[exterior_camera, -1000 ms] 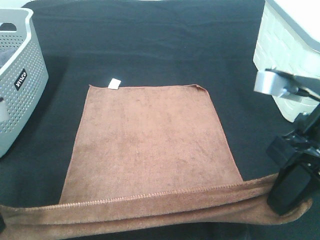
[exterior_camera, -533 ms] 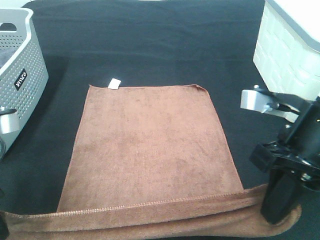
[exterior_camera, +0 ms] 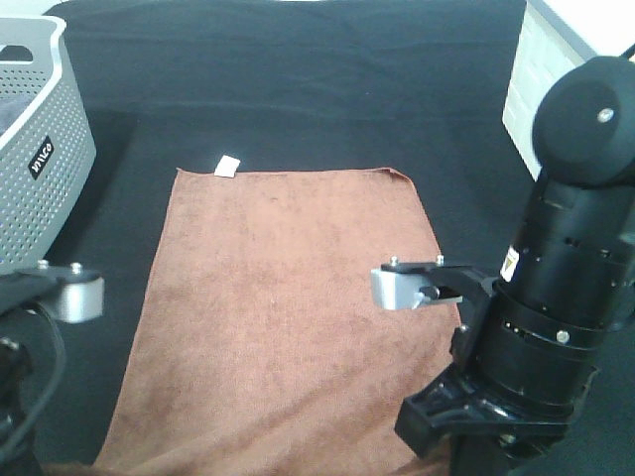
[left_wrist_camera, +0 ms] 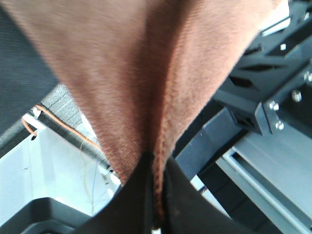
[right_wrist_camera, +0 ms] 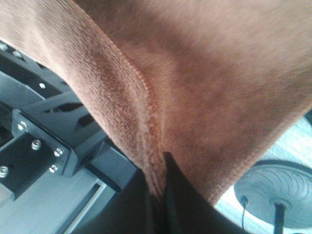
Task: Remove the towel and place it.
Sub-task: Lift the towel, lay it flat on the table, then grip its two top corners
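The brown towel [exterior_camera: 288, 307] lies spread on the black table cloth [exterior_camera: 298, 79], with its white tag [exterior_camera: 227, 166] at the far left corner. Its near edge runs out of the bottom of the exterior view, between my two arms. In the left wrist view my left gripper [left_wrist_camera: 157, 214] is shut on a hemmed fold of the towel [left_wrist_camera: 146, 73], which hangs stretched from the dark fingers. My right gripper [right_wrist_camera: 158, 204] is likewise shut on the stitched hem of the towel [right_wrist_camera: 195, 73]. Both sets of fingertips are hidden in the exterior view, below the left arm [exterior_camera: 40, 327] and the right arm [exterior_camera: 556, 297].
A grey perforated basket [exterior_camera: 30, 169] stands at the left edge of the table. At the far right stands a white bin [exterior_camera: 526, 79]. The wrist views show frame parts and a wheeled base beneath the lifted cloth.
Both arms have moved toward the camera and now loom large at the bottom corners. The folded near hem that stretched across the bottom has gone out of the frame.
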